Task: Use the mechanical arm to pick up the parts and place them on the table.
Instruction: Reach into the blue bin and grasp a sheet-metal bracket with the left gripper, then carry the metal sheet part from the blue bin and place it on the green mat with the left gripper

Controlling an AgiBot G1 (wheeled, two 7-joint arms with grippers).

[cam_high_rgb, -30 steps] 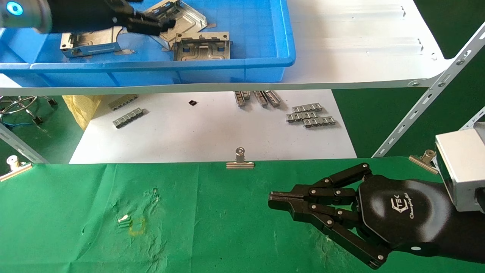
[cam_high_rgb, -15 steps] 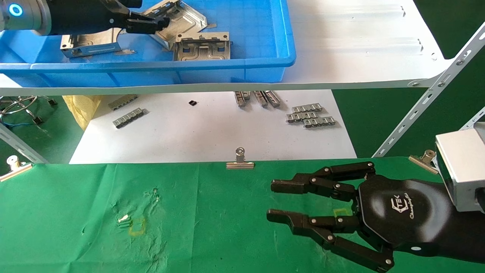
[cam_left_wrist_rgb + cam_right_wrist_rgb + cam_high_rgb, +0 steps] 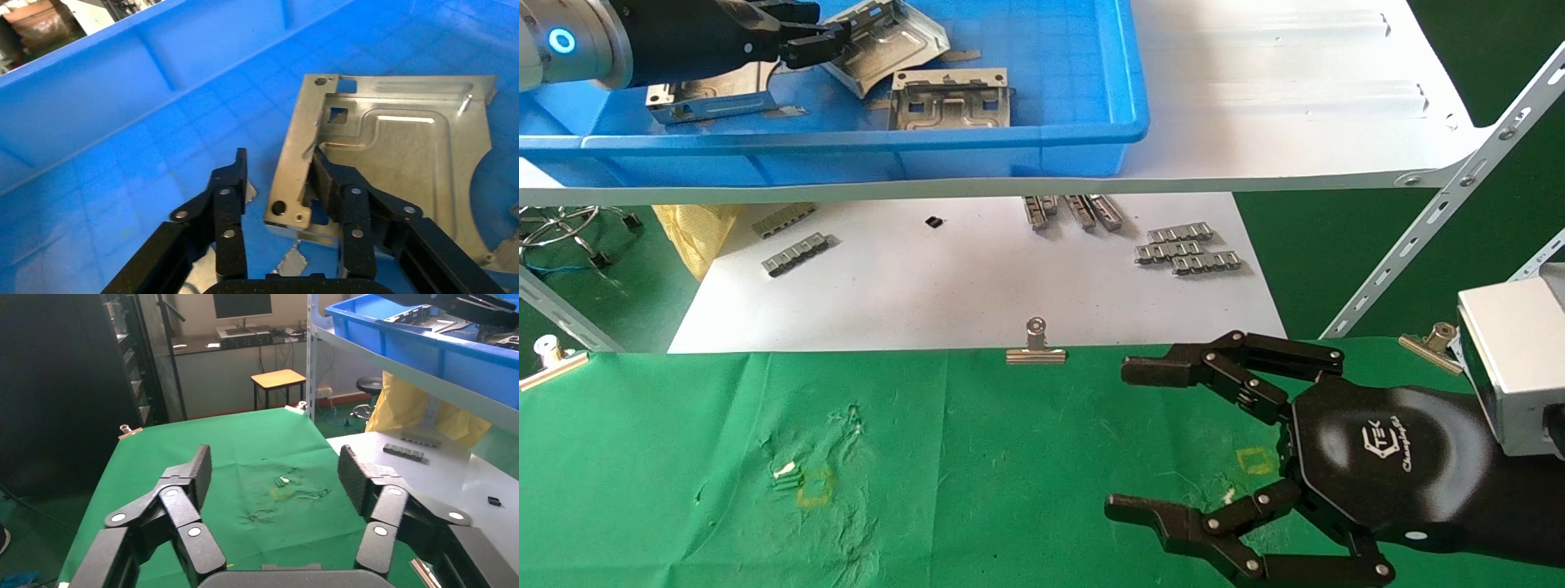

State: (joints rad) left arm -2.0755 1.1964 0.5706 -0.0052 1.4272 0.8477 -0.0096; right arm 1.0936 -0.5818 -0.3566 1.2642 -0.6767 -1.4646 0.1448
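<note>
Left gripper (image 3: 276, 177) straddling part (image 3: 392, 153) wall, not clamped; right gripper (image 3: 1136, 445) wide, empty.

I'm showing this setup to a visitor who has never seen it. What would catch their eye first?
Probably the right gripper, large in the foreground, fingers spread wide and empty above the green-clothed table. Next, the blue bin on the white shelf, where the left gripper straddles the edge of a tilted silvery part; two more parts lie in the bin beside it.
</note>
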